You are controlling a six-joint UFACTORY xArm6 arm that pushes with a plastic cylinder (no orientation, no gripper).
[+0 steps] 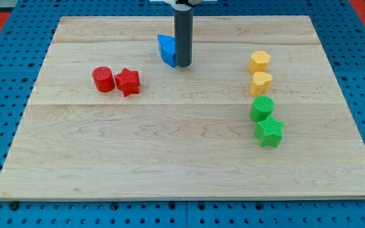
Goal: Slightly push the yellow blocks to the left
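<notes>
Two green blocks, a star and a round one, sit nearest on the board. Just above them sit two yellow blocks. Far to their left are two red blocks. One blue block touches my tip, well left of the yellows. No jaws, only a rod.

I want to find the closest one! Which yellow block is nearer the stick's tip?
The upper yellow hexagon-like block, toward the view's top, is nearer my tip; the lower yellow block sits just above the green ones.
</notes>
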